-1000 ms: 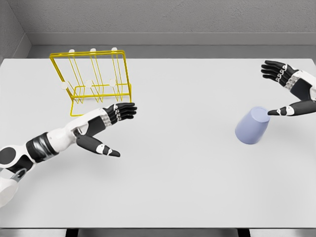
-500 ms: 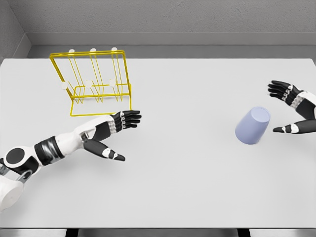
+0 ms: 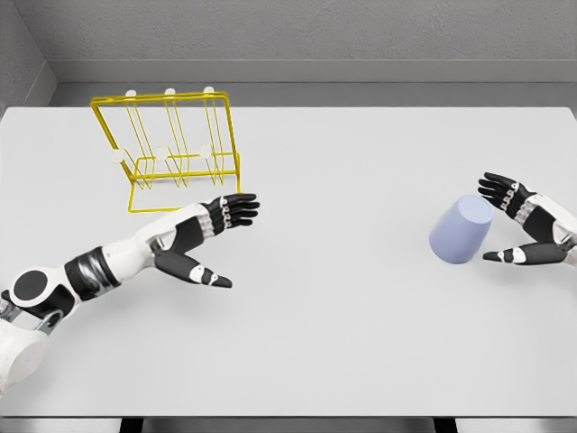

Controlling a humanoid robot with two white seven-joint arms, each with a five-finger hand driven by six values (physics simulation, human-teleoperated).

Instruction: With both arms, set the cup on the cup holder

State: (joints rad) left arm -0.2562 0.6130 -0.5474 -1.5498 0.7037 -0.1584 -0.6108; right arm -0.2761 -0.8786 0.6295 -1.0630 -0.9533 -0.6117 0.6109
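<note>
Reaching step: right hand (image 3: 526,225) spread wide just beside the upside-down cup (image 3: 461,229) at table (image 3: 343,325) right, left hand (image 3: 209,236) open near the holder (image 3: 168,149); next, closing on the cup.

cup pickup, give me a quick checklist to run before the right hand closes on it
1. Cup within the right hand's span: ok, fingers behind it, thumb in front.
2. Right hand open: ok, fingers spread, holding nothing.
3. Fingers touching the cup: cannot tell, a small gap may remain.
4. Cup posture: upside down, it stands on its rim on the table.
5. Left hand ready for handover: ok, open, holding nothing, in front of the cup holder.
6. Cup holder pegs free: ok, no cup on them.
</note>
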